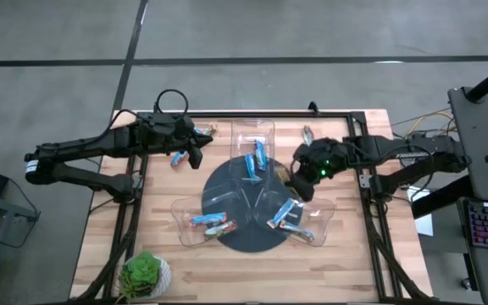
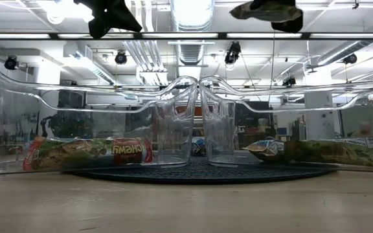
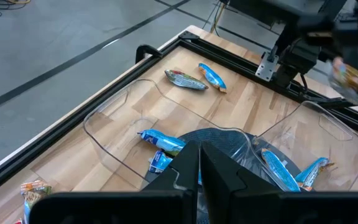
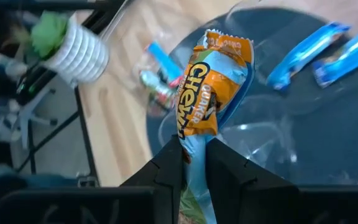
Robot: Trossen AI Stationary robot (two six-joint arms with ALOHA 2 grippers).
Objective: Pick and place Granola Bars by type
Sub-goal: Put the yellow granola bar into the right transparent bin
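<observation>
Right hand [image 4: 194, 163]: above the table between the far tray and the right-near tray, clamped on an orange-and-blue granola bar [image 4: 209, 93]; the bar's lower end is hidden between the fingers, only its upper part shows.
Left hand [image 3: 200, 163]: over the far-left part of the table, fingers together with only a thin slit between them, nothing in them.
Hidden or unclear: in the level view both hands are cut off by the upper edge, dark shapes show, with some of the held bar's wrapper at the right one. From above, only a tan patch of the held bar shows against the dark right hand [image 1: 305, 176].
Trays: three clear plastic trays [image 1: 252, 135] fan out from a dark round mat [image 1: 227, 182]; their walls are hard to trace against the wood.
Bars in far tray: two blue ones [image 1: 256, 161].
Bars in left-near tray: blue ones with a mixed-colour one [image 1: 213, 223]; exact count unclear.
Bars in right-near tray: several blue ones [image 1: 286, 215], overlapping.
Loose bars on table: one blue [image 1: 177, 158] just beside the left hand [image 1: 196, 152], one at the far-left edge [image 1: 204, 130], a pair near the far frame [image 1: 307, 133].
Around: a small potted plant [image 1: 145, 273] at the near-left corner; a black metal frame [image 1: 244, 113] borders the table [image 1: 346, 263].
</observation>
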